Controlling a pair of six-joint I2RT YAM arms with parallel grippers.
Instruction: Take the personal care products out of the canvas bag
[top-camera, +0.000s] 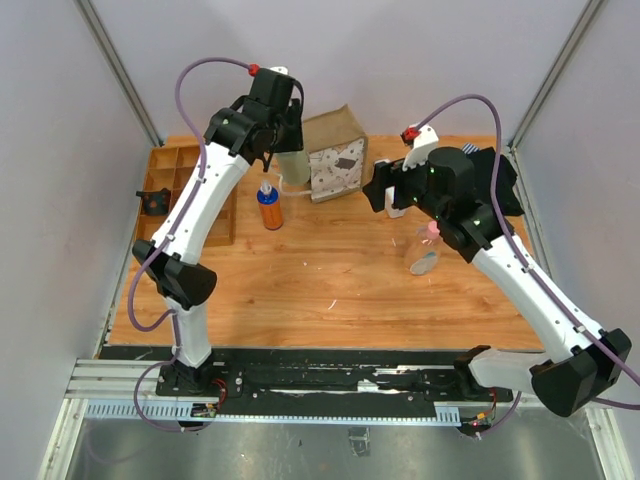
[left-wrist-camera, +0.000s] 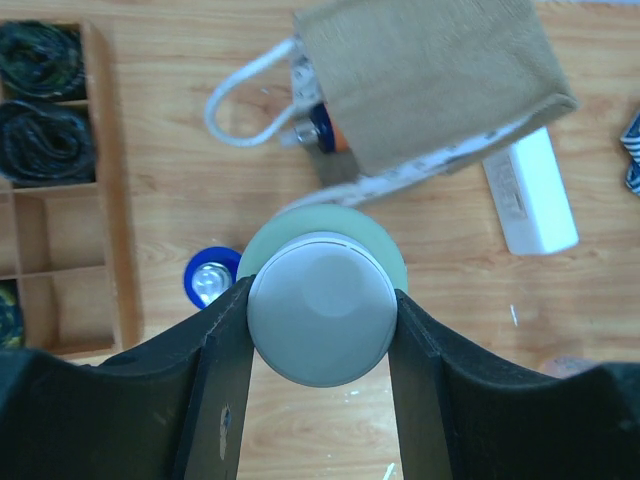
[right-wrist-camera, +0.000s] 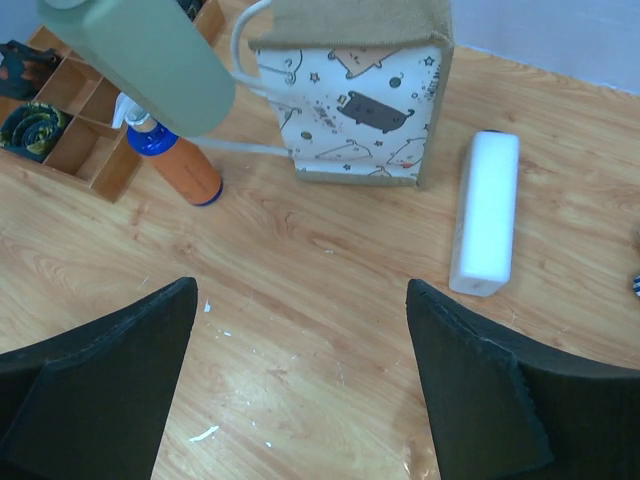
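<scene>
So, the left gripper (left-wrist-camera: 322, 295) has the pale green bottle (right-wrist-camera: 150, 60) pinched by its silver-grey cap, clear of the canvas bag (left-wrist-camera: 430, 80) and hanging above the table.

The right gripper (right-wrist-camera: 300, 390) is spread wide with nothing in it, over bare wood near the white bottle (right-wrist-camera: 485, 215). My worry is the orange bottle (left-wrist-camera: 212, 277), which stands just beside the held one, so a sloppy set-down could topple it toward the wooden tray (left-wrist-camera: 100, 200). The grip is only on a smooth cap, so a slip seems possible too. Another blue-capped orange one (left-wrist-camera: 325, 130) sits in the bag's mouth, and the rope handles (left-wrist-camera: 240, 95) could snag a finger. The pink-capped clear bottle (top-camera: 425, 250) lies right by the right arm, so it's easy to bump.
</scene>
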